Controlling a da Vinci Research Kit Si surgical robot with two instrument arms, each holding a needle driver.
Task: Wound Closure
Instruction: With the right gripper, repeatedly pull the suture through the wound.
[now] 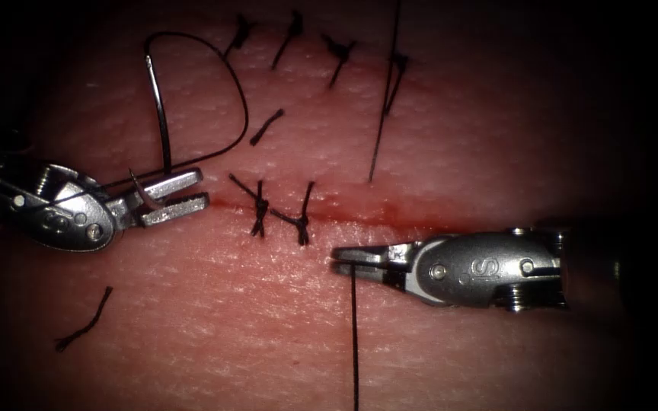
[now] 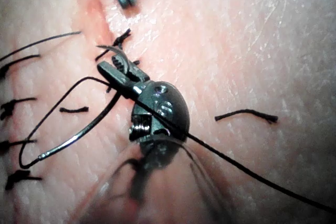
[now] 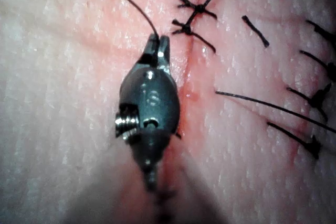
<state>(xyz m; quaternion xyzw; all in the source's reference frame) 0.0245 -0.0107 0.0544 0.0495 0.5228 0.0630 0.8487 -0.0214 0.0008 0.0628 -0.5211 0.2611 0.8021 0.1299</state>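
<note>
At the lower left of the endoscope view a loose cut end of thread (image 1: 84, 320) lies on bare tissue (image 1: 215, 327), with open skin all round it. Above it, at the left edge, the left tool (image 1: 180, 196) reaches in with its jaws narrowly parted around the needle (image 1: 158, 114), gripping it near its pointed end; a short tip pokes out beside the jaws. The rest of the curve rises toward the upper left of the frame, lying above the tissue and not in it. From its far end the thread (image 1: 226, 84) loops round to the right and back down to the jaws. In the left wrist view the same tool (image 2: 119, 72) holds the needle (image 2: 84, 132) clear of the skin.

Just right of those jaws the cut (image 1: 390, 221) runs across mid-frame, edged with red fluid (image 1: 359, 219), and two knotted stitches (image 1: 279, 209) cross it. Another short cut end (image 1: 266, 126) lies above them. A row of older stitches (image 1: 321, 46) lines the upper edge.

Right of centre, below the cut, the right tool (image 1: 356, 259) comes in from the right with jaws closed on a strand (image 1: 356, 342) that drops straight to the bottom edge. Wide bare tissue lies below both tools.
</note>
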